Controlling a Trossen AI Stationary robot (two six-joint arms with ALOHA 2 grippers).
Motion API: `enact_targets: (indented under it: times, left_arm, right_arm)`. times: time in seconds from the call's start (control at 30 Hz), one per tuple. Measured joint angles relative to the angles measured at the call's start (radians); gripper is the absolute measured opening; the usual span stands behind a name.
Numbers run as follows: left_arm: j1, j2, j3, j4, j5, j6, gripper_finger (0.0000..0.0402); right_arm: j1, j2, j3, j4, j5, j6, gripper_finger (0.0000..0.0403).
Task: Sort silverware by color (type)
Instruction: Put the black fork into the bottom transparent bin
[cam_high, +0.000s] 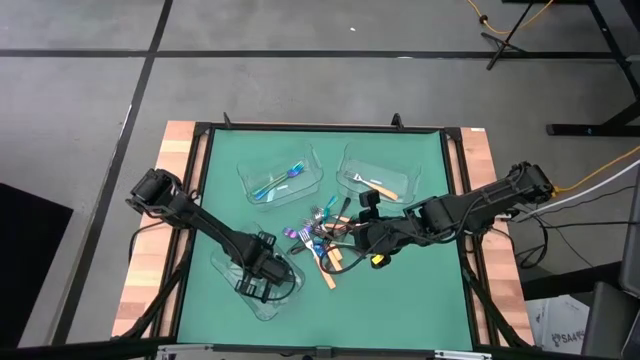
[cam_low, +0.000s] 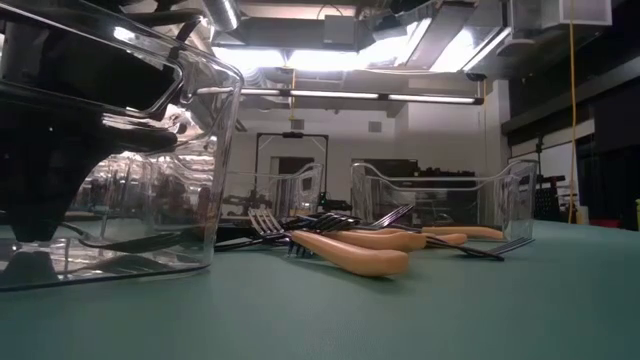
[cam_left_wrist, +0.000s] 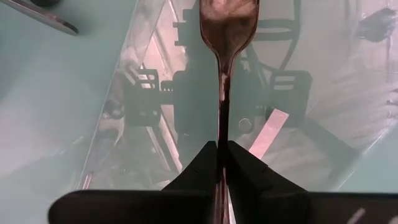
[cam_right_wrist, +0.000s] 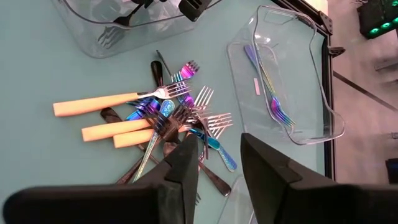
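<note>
My left gripper (cam_high: 266, 276) reaches down into the near-left clear tray (cam_high: 262, 310) and is shut on a dark fork (cam_left_wrist: 226, 25). The mixed silverware pile (cam_high: 322, 240) lies mid-table: iridescent forks, orange-handled forks (cam_right_wrist: 93, 107) and dark ones, crossed over each other. My right gripper (cam_right_wrist: 217, 163) hovers open above the pile's right side and touches nothing. Iridescent forks (cam_right_wrist: 273, 102) lie in the far-left tray (cam_high: 246, 180). An orange-handled piece (cam_high: 383, 189) lies in the far-right tray (cam_high: 346, 166). My left gripper pinches the dark fork's slim handle (cam_left_wrist: 222, 140) between its two fingers, coming from above and pointing down. The handle runs out from between the fingertips, and the head (cam_left_wrist: 227, 22) points away, low inside the tray. Whether the fork rests on the tray floor I cannot tell.
The green mat (cam_high: 420, 290) has free room along its near edge and near right. In the low view the near-left tray wall (cam_low: 215, 170) stands close at the left, with the orange handles (cam_low: 360, 258) in front of the two far trays.
</note>
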Motion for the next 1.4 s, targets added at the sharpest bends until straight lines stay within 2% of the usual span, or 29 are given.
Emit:
enact_targets:
  times: [0.2, 0.57, 1.0, 1.27, 1.4]
  left_arm:
    - [0.000, 0.000, 0.000, 0.000, -0.001, -0.001, 0.0026]
    - [0.001, 0.001, 0.000, 0.000, -0.005, -0.007, 0.0095]
    - [-0.002, -0.050, -0.002, -0.032, 0.036, -0.018, 0.0097]
    - [-0.002, -0.121, -0.002, -0.035, 0.121, -0.059, 0.0096]
    - [-0.002, -0.155, -0.002, -0.034, 0.126, -0.060, 0.0096]
  right_arm:
    - [0.000, 0.000, 0.000, 0.000, 0.000, 0.000, 0.0111]
    - [0.000, 0.000, 0.000, 0.000, 0.000, 0.000, 0.0111]
    - [-0.013, 0.000, 0.000, 0.000, -0.006, -0.003, 0.0111]
    - [-0.097, 0.000, 0.000, 0.000, -0.139, -0.004, 0.0111]
    - [-0.149, 0.000, 0.000, 0.000, -0.189, -0.005, 0.0111]
